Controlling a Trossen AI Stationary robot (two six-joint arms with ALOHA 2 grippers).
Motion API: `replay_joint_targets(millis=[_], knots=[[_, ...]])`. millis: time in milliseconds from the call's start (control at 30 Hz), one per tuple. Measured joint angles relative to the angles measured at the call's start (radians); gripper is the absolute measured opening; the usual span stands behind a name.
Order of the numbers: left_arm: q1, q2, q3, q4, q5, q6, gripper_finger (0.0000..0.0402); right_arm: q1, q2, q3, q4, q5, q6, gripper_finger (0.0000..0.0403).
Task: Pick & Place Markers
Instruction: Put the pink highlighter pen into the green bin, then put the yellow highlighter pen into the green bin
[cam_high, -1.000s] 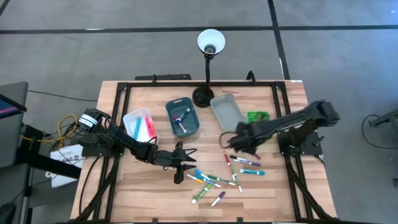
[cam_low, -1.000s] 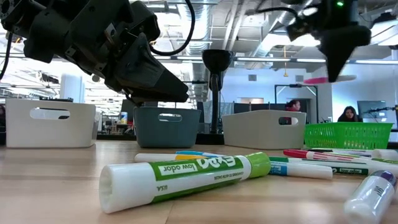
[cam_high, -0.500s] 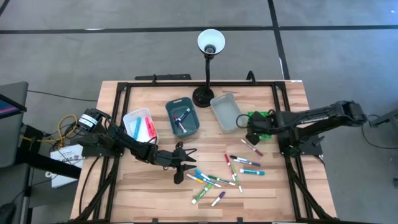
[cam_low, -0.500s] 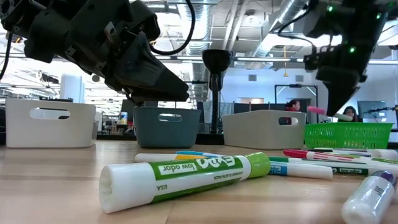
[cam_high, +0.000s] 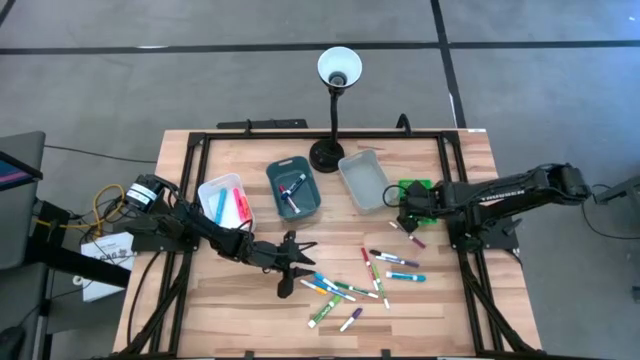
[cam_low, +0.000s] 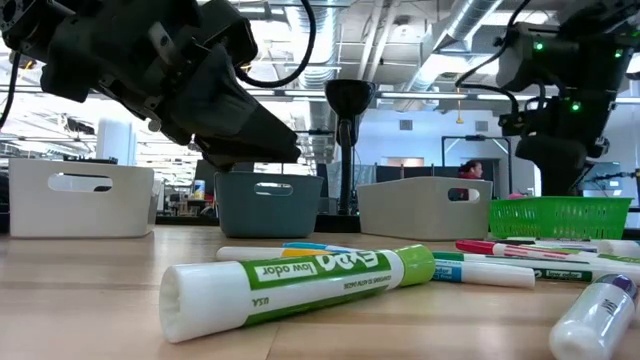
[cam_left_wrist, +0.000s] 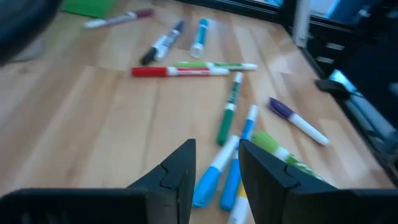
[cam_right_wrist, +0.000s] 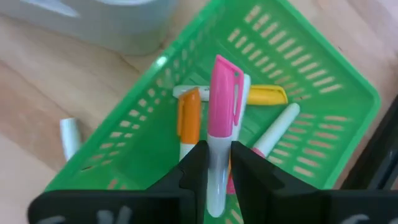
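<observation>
Several markers (cam_high: 360, 280) lie loose on the wooden table; the left wrist view shows them as red (cam_left_wrist: 180, 71), green (cam_left_wrist: 228, 115) and blue ones. My left gripper (cam_high: 303, 264) hovers open just short of them (cam_left_wrist: 217, 149), nothing between its fingers. My right gripper (cam_high: 408, 205) is over the green basket (cam_high: 420, 187) at the table's right, shut on a pink marker (cam_right_wrist: 221, 99). Inside the basket (cam_right_wrist: 323, 68) lie an orange marker (cam_right_wrist: 188, 115) and a yellow-capped one (cam_right_wrist: 267, 95). My right gripper pinches the pink marker's white barrel (cam_right_wrist: 216, 171) between its two fingers (cam_right_wrist: 196, 168). They come from above, slanting steeply down. The pink cap end (cam_right_wrist: 222, 78) sticks out past the fingers over the basket's inside, above the markers lying there.
At the back stand a white bin (cam_high: 222, 200) with pink and orange markers, a teal bin (cam_high: 293, 190) with markers, a grey bin (cam_high: 364, 180) and a black desk lamp (cam_high: 335, 100). A black frame runs round the table's edges.
My right gripper has carried the pink marker from above the loose markers toward the table's right edge and down, tipping to point steeply down over the green basket. The marker has sunk to the basket's rim.
</observation>
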Motion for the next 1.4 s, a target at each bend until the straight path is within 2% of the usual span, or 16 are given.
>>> replay_joint_targets(millis=[233,433,600,833,1000,1200,1300,1400], knots=[[-0.015,0.000,0.000,-0.004,0.111,0.000,0.0118,0.033,0.000,0.000,0.012,0.002,-0.010,0.0109],[-0.039,0.000,0.000,-0.049,0.117,0.001,0.0118,0.057,0.000,0.006,0.011,0.003,-0.011,0.0170],[-0.039,0.048,0.000,-0.049,0.116,0.001,0.0136,0.096,0.000,0.079,-0.009,0.044,-0.042,0.0206],[-0.051,0.134,-0.001,-0.026,0.115,0.007,0.0181,0.213,0.000,0.233,0.059,0.103,-0.075,0.0212],[-0.049,0.173,0.001,-0.005,0.085,0.012,0.0185,0.324,0.000,0.249,0.267,0.184,-0.283,0.0204],[-0.047,0.220,0.003,0.029,0.070,0.012,0.0159,0.408,0.000,0.249,0.509,0.323,-0.447,0.0196],[-0.046,0.230,0.003,0.028,0.059,0.007,0.0124,0.418,0.023,0.237,0.650,0.297,-0.492,0.0190],[-0.045,0.231,0.003,0.022,0.054,0.005,0.0079,0.417,0.073,0.208,0.757,0.203,-0.570,0.0183]])
